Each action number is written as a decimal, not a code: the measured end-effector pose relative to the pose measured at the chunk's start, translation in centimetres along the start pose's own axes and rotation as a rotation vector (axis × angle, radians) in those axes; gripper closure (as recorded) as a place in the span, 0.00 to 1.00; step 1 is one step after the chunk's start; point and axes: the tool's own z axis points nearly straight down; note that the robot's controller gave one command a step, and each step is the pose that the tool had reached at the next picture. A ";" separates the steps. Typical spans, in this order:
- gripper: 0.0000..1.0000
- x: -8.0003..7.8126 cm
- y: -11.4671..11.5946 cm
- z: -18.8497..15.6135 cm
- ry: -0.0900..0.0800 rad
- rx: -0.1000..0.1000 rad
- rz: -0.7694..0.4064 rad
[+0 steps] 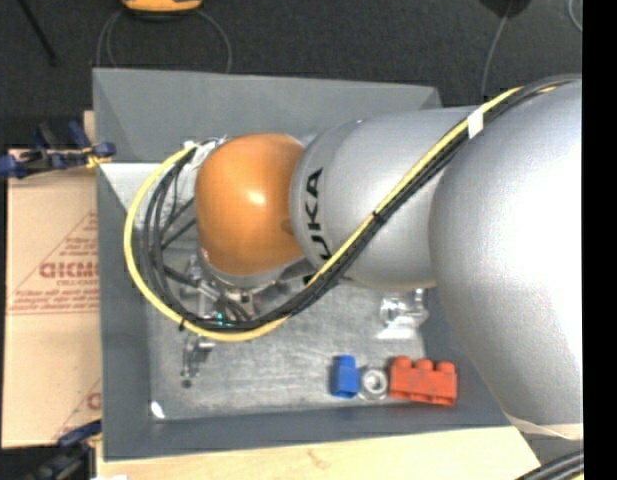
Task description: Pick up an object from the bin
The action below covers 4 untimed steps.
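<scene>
The likeliest things for picking are lying in a short row near the bin's front wall, right of centre: a blue block, a small grey round piece just beside it, and a red studded brick just beside that. A clear shiny piece is sitting behind them, close under the arm, and a tiny white scrap is lying in the front left corner. The gripper is hanging over bare floor in the left half of the bin, well apart from the row and nearer the scrap, so it is not standing over any of these. Whether it is open or closed, and whether it is carrying anything, I cannot tell, as the wrist is hiding most of it.

To do this step well, I am judging that it should be going for an end piece of the row, the blue block or the red brick, closing across the narrow width and coming straight down so the neighbours are not being nudged.

The arm is reaching in from the right, its silver links covering the bin's back and right side, the wrist bending downward under the orange cover, with black and yellow cables looping round its left
</scene>
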 end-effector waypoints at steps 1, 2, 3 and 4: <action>0.00 -6.3 -6.5 4.6 -0.009 0.004 -0.030; 0.00 -6.0 -11.5 8.5 -0.007 0.002 -0.106; 0.00 -8.1 -16.0 8.8 -0.013 -0.006 0.010; 1.00 -8.4 -16.2 8.5 -0.022 -0.004 0.015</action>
